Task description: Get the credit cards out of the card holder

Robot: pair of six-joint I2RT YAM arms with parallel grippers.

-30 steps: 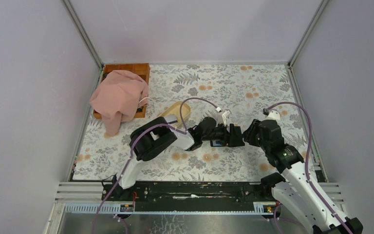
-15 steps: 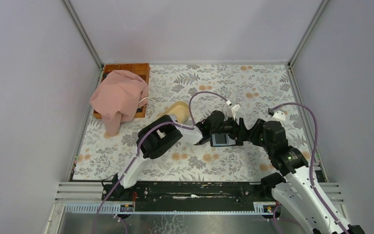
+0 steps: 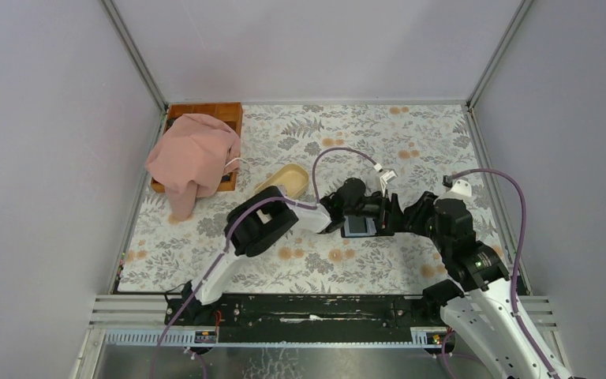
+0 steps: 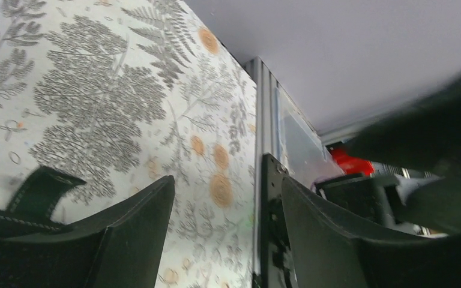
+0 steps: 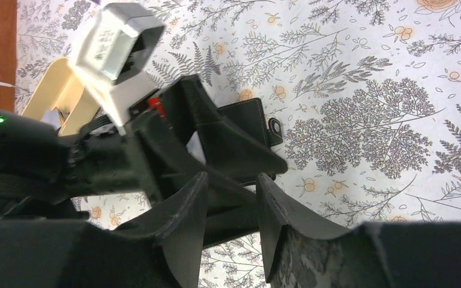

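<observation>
**Q:** So where's your card holder at, and what are your two tools up to?

**A:** Your card holder (image 3: pixel 357 227) is around the middle of the floral bench (image 3: pixel 410 134), a bit to the right of the beige dish (image 3: pixel 288 180). Both of your arms meet right over it. From the top camera you get a patch of its blue-grey inside facing up. From your right wrist camera it's a black stitched panel low against the bench. Its little strap and light stud (image 5: pixel 274 126) poke out toward the right of that view.

**Q:** Is your left tool actually grabbing it?

**A:** Your left tool (image 4: pixel 219 180) has its jaws wide, and its own camera shows plain bench between them. The holder's stitched black edge and strap sit just outside one finger (image 4: pixel 138 234). I can't tell if they're touching it or only close. In your right wrist view, one of the left fingers lies across the holder.

**Q:** And your right one?

**A:** Your right tool (image 5: pixel 232 180) is nose to nose with the left one. Its jaws are apart at a middling gap, with the tips well up in the air off the holder's right end. It's black on black in there, so I can't tell whether the tips touch anything.

Way off at the back left corner there's a pink cloth (image 3: pixel 193 158) draped over a wooden tray (image 3: pixel 205 110), well apart from everything else.
</observation>
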